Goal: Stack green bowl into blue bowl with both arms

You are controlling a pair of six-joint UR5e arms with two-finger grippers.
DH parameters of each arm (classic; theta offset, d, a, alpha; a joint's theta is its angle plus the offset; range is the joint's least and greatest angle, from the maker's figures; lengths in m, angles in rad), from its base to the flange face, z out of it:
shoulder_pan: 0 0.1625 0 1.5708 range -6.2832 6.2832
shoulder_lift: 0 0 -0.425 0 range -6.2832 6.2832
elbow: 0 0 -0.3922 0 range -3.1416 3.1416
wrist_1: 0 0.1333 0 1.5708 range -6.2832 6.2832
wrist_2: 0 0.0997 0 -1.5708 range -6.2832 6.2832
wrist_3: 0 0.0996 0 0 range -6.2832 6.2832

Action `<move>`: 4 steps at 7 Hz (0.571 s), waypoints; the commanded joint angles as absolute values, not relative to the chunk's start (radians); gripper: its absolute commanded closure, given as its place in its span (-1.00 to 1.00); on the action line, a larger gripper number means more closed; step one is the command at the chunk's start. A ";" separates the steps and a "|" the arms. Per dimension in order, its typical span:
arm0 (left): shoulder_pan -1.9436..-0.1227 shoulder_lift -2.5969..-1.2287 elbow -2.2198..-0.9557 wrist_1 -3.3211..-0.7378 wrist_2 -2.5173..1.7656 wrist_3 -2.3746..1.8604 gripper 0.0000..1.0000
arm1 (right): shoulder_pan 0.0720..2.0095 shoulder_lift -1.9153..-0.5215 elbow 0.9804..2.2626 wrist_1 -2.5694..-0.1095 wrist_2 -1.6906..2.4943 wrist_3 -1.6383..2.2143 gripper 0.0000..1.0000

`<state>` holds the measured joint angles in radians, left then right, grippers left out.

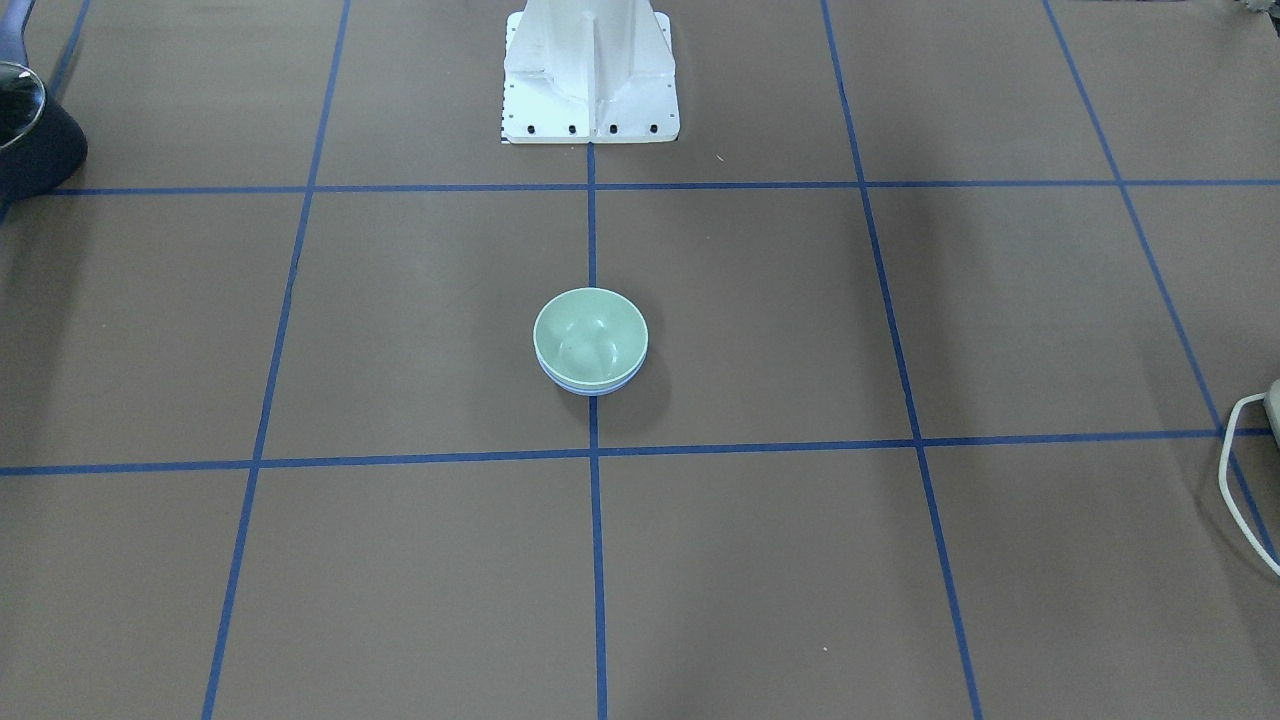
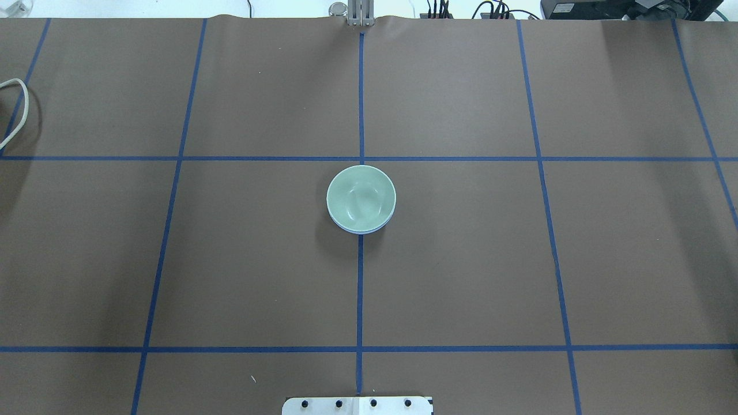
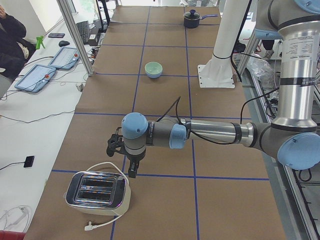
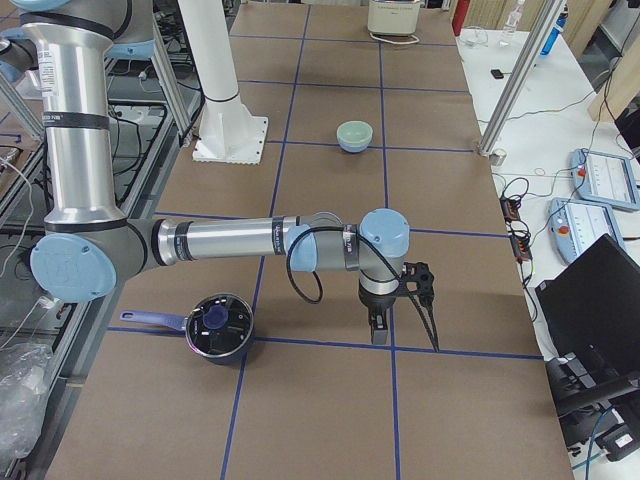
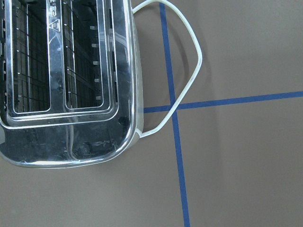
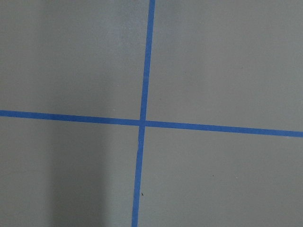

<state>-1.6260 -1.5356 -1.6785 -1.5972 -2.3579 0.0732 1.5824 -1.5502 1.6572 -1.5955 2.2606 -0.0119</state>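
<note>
The green bowl [image 1: 590, 335] sits nested inside the blue bowl [image 1: 591, 389] at the middle of the table, on the centre tape line. Only a thin blue rim shows under the green bowl [image 2: 361, 199] in the overhead view, on the blue bowl's [image 2: 360, 231] near side. Both arms are far from the bowls. My left gripper [image 3: 122, 160] hangs over the table's end by the toaster. My right gripper [image 4: 405, 335] hangs over the other end near a pot. They show only in the side views, so I cannot tell whether they are open or shut. Neither holds anything I can see.
A chrome toaster [image 5: 66, 80] with a white cord [image 5: 187, 80] lies under the left wrist. A dark lidded pot [image 4: 215, 325] stands near the right arm. The white bolted base [image 1: 590, 80] stands behind the bowls. Blue tape lines grid the brown table.
</note>
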 commanded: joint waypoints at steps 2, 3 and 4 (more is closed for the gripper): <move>-1.626 -1.536 -1.678 -1.597 -2.356 0.072 -0.95 | 1.582 -1.551 1.655 -1.594 2.260 -0.011 -1.00; -1.626 -1.536 -1.678 -1.597 -2.356 0.072 -0.95 | 1.582 -1.551 1.655 -1.594 2.260 -0.011 -1.00; -1.626 -1.522 -1.684 -1.597 -2.356 0.072 -0.95 | 1.582 -1.551 1.655 -1.594 2.260 -0.011 -1.00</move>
